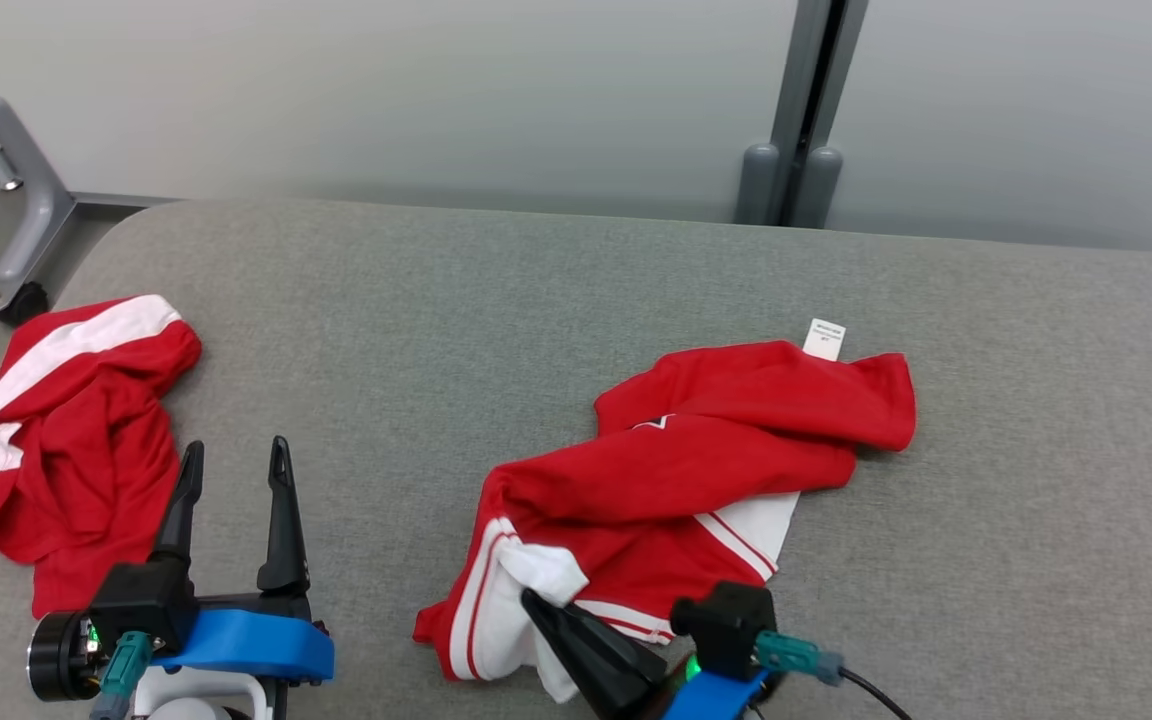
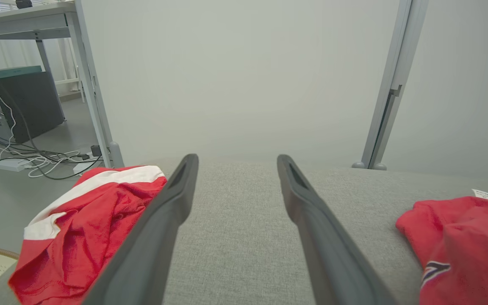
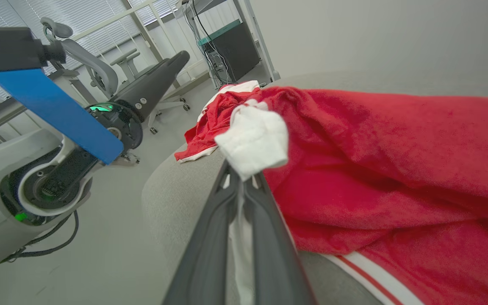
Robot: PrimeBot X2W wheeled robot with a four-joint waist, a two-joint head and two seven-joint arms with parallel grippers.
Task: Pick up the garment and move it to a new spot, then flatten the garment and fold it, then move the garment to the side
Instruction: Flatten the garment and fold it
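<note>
The garment [image 1: 706, 460] is a red top with white panels and red stripes, lying crumpled on the grey padded table [image 1: 496, 300], right of centre. A white tag sticks out at its far edge. At the garment's near left corner my right gripper [image 1: 536, 603] is shut on a white fold, which bunches out past the fingertips [image 3: 227, 186] in the right wrist view. Red cloth of the garment [image 3: 396, 152] spreads to the right there. My left gripper [image 1: 236, 465] stands open over bare table, well left of the garment [image 2: 460, 241], with nothing between its fingers [image 2: 176, 190].
A second red and white garment [image 1: 66, 440] lies bunched at the table's left end, just left of my left gripper [image 2: 235, 163]. Pale partition panels and a grey post [image 1: 801, 110] stand behind the table. A wheeled frame leg [image 1: 21, 290] is off the far left corner.
</note>
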